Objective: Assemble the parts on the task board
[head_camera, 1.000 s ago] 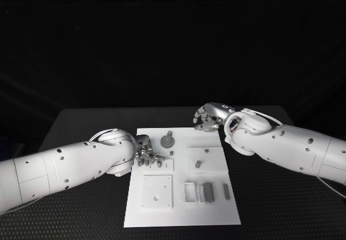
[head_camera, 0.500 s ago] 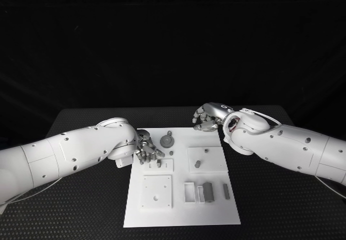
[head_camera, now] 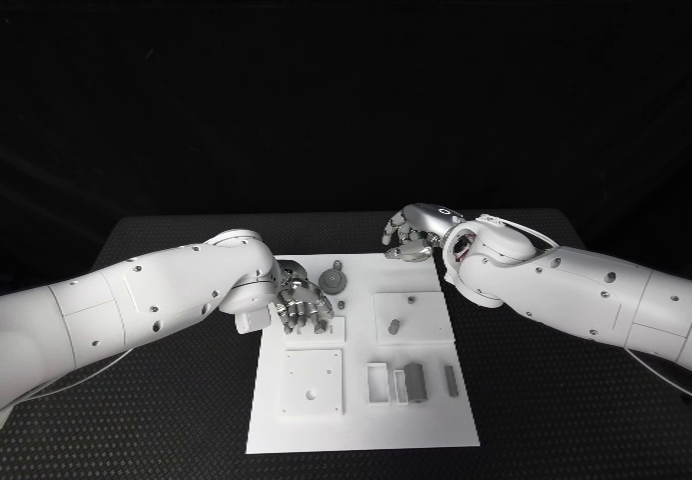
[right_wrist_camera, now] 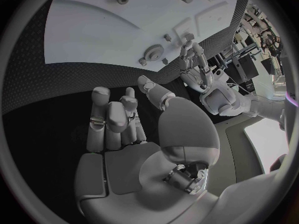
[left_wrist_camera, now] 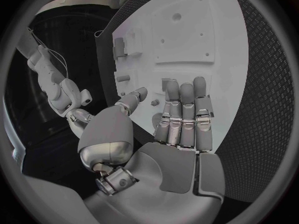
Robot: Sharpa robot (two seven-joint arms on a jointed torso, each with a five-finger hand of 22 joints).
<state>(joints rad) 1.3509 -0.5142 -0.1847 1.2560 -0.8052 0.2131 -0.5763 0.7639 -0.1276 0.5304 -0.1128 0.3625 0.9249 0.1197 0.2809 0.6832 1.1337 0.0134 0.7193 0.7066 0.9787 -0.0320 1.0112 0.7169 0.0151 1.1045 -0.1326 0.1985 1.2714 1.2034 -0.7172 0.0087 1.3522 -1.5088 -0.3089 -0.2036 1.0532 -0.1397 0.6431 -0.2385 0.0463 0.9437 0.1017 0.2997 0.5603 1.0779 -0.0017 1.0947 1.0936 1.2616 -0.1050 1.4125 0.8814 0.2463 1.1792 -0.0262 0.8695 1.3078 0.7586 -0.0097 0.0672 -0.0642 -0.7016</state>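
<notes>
Gear (head_camera: 335,281) beside left hand (head_camera: 302,306) | right hand (head_camera: 411,236) past task board (head_camera: 361,420) rim

White task board (head_camera: 361,420) on black table (head_camera: 173,400), left hand (head_camera: 302,305) over it, right hand (head_camera: 411,238) beyond

task board (head_camera: 361,420) in the middle of the table (head_camera: 577,400), left hand (head_camera: 303,305) over the board's left side, right hand (head_camera: 411,238) over the table just behind the board's far right corner, round part (head_camera: 335,282) on the board between the hands, long parts (head_camera: 417,382) near the front
</notes>
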